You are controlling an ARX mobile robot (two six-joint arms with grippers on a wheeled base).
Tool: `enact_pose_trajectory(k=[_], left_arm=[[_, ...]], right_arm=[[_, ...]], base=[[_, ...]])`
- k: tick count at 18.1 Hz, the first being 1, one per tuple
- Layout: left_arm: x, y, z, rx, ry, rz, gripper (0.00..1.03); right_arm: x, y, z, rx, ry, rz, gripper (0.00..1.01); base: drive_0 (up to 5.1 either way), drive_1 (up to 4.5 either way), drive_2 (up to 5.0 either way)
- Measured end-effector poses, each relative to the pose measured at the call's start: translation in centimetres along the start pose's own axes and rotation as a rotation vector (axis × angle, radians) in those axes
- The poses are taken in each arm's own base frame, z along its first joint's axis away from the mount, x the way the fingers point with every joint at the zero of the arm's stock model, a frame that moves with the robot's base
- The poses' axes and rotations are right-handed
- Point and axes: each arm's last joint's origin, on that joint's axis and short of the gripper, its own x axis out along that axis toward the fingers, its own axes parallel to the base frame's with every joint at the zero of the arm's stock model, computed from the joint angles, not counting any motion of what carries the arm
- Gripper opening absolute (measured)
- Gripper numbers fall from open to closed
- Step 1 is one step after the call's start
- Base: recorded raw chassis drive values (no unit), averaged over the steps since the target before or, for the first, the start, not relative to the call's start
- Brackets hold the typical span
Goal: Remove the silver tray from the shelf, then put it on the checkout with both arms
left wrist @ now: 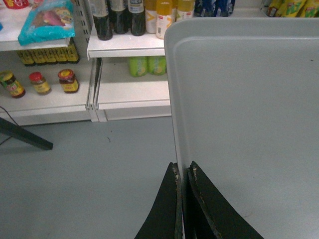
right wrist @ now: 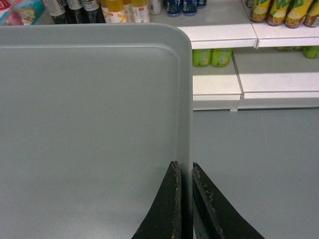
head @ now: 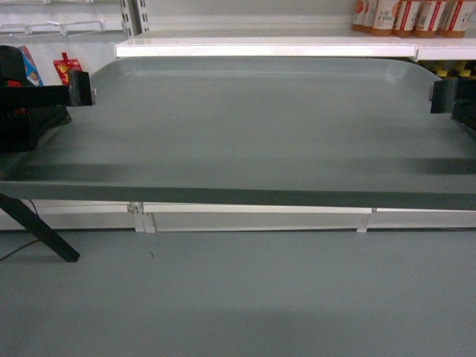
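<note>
The silver tray [head: 245, 126] hangs level in the air in front of the shelf [head: 268, 46], its far edge just below the shelf's white front lip. My left gripper [head: 82, 88] is shut on the tray's left rim. In the left wrist view the two black jaws [left wrist: 182, 168] pinch the rim of the tray [left wrist: 249, 114]. My right gripper [head: 442, 95] is shut on the right rim, and the right wrist view shows it [right wrist: 183, 165] clamping the edge of the tray [right wrist: 89, 124]. The checkout is out of view.
Bottles [head: 409, 16] stand on the shelf at the top right. Dark bottles [left wrist: 114, 17] and jars [left wrist: 40, 82] fill the lower shelves on the left. A dark slanted bar [head: 41, 229] rests on the grey floor [head: 238, 297] at the lower left.
</note>
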Motion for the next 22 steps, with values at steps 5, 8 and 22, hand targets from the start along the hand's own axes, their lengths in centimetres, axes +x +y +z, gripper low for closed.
enact_pose_trajectory(k=[5,8,22], left_arm=[[0.00,0.01,0.04,-0.001,-0.003,-0.001,0.03],[0.00,0.02,0.03,0.000,-0.001,0.001,0.03],[0.02,0.00,0.07,-0.001,-0.006,0.000,0.03]], right_arm=[[-0.01,0.04,0.07,0.001,-0.007,0.002,0.03],[0.00,0.04,0.01,0.000,-0.002,0.002,0.03],[0.00,0.04,0.07,-0.003,-0.008,0.003,0.03]], base=[[0.1,-4.15,4.3],[0.1,-4.11,4.3],[0.1,-4.12,4.3]])
